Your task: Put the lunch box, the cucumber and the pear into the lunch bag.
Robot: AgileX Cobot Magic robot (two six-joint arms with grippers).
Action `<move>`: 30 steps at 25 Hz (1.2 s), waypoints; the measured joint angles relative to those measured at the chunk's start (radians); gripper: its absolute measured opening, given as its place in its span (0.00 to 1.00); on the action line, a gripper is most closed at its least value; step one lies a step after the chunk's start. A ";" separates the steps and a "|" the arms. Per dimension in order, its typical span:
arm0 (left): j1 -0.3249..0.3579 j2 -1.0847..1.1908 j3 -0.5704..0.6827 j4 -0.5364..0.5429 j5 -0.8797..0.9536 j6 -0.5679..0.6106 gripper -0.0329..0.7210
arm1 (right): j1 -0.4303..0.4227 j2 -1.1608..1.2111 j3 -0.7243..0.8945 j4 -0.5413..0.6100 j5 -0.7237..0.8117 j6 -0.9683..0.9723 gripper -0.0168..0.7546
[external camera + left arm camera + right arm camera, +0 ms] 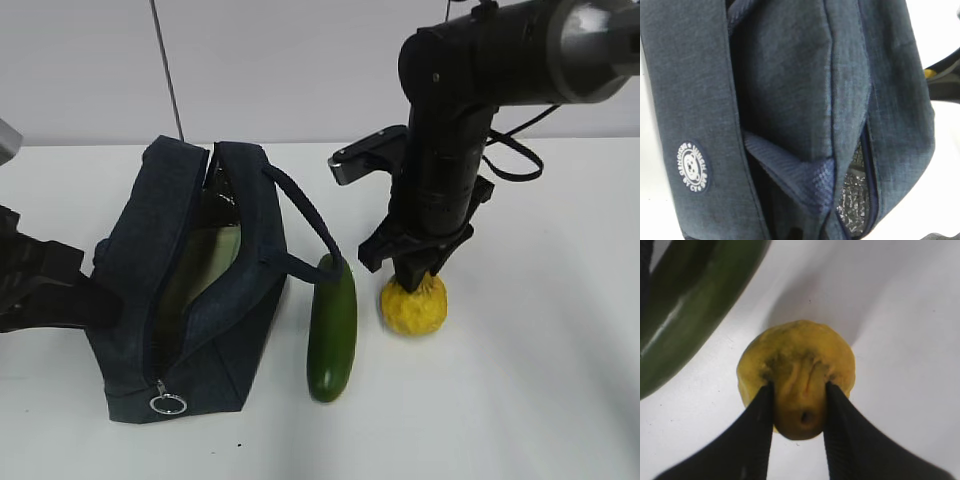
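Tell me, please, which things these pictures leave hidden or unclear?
- Left gripper: not clearly shown; the left wrist view is filled by the lunch bag, and the exterior view shows it only as a dark shape at the bag's left side.
- Lunch box: only a pale patch inside the bag opening, walls hide the rest.
- Pear: its neck sits between the right gripper fingers; whether it has left the table is unclear.

Left end effector [60, 285] at left side of lunch bag [135, 255]
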 joint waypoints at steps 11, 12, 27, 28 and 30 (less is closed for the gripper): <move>0.000 0.000 0.000 0.000 0.002 0.002 0.02 | 0.000 0.000 -0.339 0.051 0.139 -0.021 0.33; 0.000 0.000 0.000 0.000 0.002 0.002 0.02 | 0.000 0.000 -0.379 0.083 0.142 -0.033 0.33; 0.000 0.000 0.000 -0.008 -0.033 0.002 0.02 | 0.002 0.077 -0.556 0.624 0.163 -0.232 0.33; 0.000 0.000 0.000 -0.016 -0.037 0.002 0.02 | 0.002 0.097 -0.556 0.632 0.163 -0.235 0.33; 0.000 -0.001 0.000 -0.029 -0.042 0.002 0.02 | 0.002 0.131 -0.556 0.637 0.155 -0.238 0.33</move>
